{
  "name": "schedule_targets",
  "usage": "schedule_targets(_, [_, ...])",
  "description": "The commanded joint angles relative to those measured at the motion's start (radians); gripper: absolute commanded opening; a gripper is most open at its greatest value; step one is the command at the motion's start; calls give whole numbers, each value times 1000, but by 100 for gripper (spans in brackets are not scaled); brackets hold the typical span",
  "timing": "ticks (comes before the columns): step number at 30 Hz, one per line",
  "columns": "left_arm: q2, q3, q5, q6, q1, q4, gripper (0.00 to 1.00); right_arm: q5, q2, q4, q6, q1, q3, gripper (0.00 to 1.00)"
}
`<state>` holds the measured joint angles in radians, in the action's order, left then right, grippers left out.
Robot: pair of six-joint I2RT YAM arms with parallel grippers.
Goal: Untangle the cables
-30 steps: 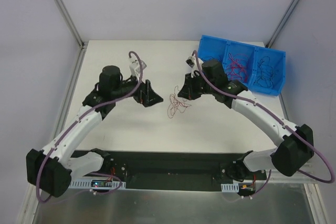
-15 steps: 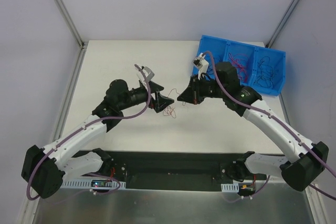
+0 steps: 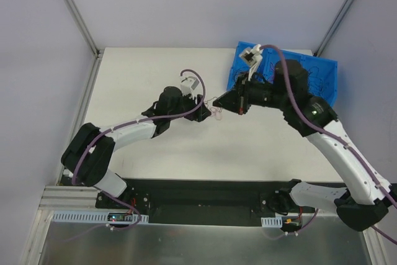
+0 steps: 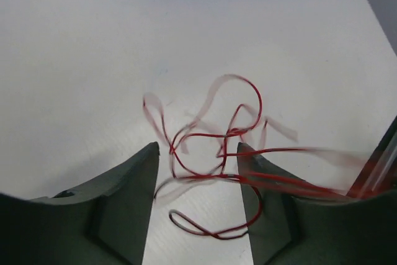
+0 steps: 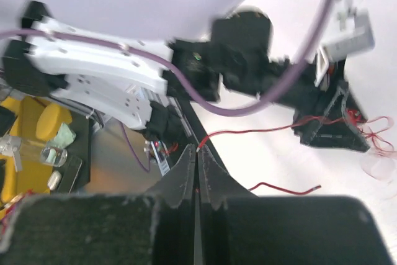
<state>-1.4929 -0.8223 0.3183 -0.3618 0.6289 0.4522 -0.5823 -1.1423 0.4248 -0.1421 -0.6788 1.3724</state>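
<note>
Top: left pincer (image 3: 208,112) and right pincer (image 3: 218,101) nearly tip to tip, red cables (image 3: 216,114) bunched just below both tips

Left wrist: left pincer (image 4: 198,150) open, cables (image 4: 205,133) looped between and ahead of fingers

Right wrist: right pincer (image 5: 197,153) clamped on cables (image 5: 248,131), red run leading from tips toward left pincer (image 5: 335,130)

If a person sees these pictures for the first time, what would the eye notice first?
First, the two grippers meeting almost tip to tip over the middle of the white table. The left gripper stands open around a tangle of thin red cables, and the right gripper is pinched shut on one strand of it. Next, the blue bin at the table's far right corner stands out by its bright colour.
</note>
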Motion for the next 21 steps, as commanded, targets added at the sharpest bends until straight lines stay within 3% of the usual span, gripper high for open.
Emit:
schedule_targets(1, [-64,-38,-188,-112,-15,-122,49,47,79,83,42,-4,242,0])
schedule_targets(4, [-121,-61,-162,-147,-75,-202,46,70,76,117,59,-4,382,0])
schedule_targets(10, [-125,-11,-107,-201,-152,-207,44,153,59,134,91,-2,548,1])
schedule_targets(14, [-89,15,66,-239,-205,-196,40,162,46,126,95,-2,522,0])
schedule_targets(18, [44,78,234,-246,-215,-135,40,170,56,109,82,-1,426,0])
schedule_targets(21, [179,141,361,-250,-215,-28,53,162,85,83,78,-1,335,0])
